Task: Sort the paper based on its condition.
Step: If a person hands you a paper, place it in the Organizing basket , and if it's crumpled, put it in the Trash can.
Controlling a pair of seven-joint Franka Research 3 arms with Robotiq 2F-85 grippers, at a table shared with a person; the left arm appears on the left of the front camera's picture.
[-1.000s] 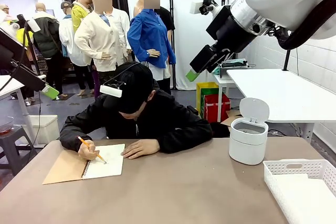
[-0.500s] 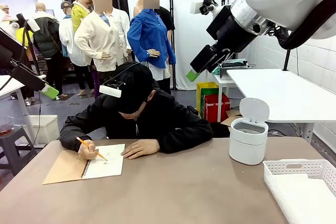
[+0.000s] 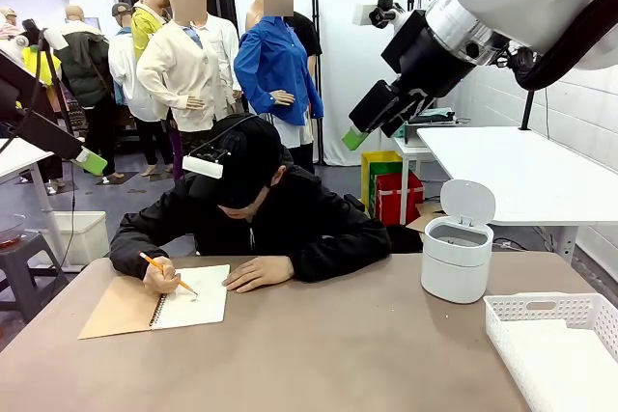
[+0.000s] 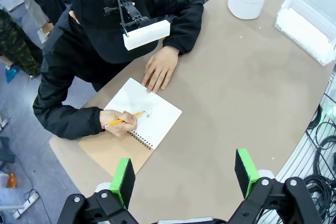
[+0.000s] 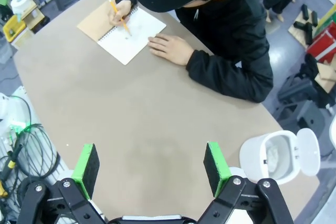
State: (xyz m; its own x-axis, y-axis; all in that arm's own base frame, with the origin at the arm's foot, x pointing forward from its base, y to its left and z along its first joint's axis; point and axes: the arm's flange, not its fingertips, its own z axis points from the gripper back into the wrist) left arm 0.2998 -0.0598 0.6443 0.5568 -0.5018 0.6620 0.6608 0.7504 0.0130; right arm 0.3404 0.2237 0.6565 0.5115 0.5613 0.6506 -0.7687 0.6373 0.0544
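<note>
The sorting seems already under way; this looks like a wait between pieces, with more paper being made ready by the person. The only paper (image 3: 193, 308) outside the basket and the bin is the smooth white open page of a notebook (image 3: 121, 311) with a tan card cover and a wire spiral. It lies flat near the far left corner of the bench (image 3: 338, 364). The person's hand (image 4: 119, 123) writes on it with a yellow pencil (image 3: 166, 273), and the other hand (image 4: 160, 69) rests at the page's edge.

The left tool (image 4: 184, 174) hangs high above the bench, its green pads set wide apart with nothing between them. The right tool (image 5: 151, 162) hangs high as well, equally wide and empty.

By the far right edge stands a round white plastic bin (image 3: 456, 262), glossy, with its flip lid (image 3: 467, 202) up. At the near right corner sits a white plastic basket (image 3: 550, 308) with latticed walls.

The next move likely calls for a loose piece set within reach. A flat sheet would need a pinch at its edge and probably suits the basket. A crumpled ball would take a plain squeeze and probably suits the bin.
</note>
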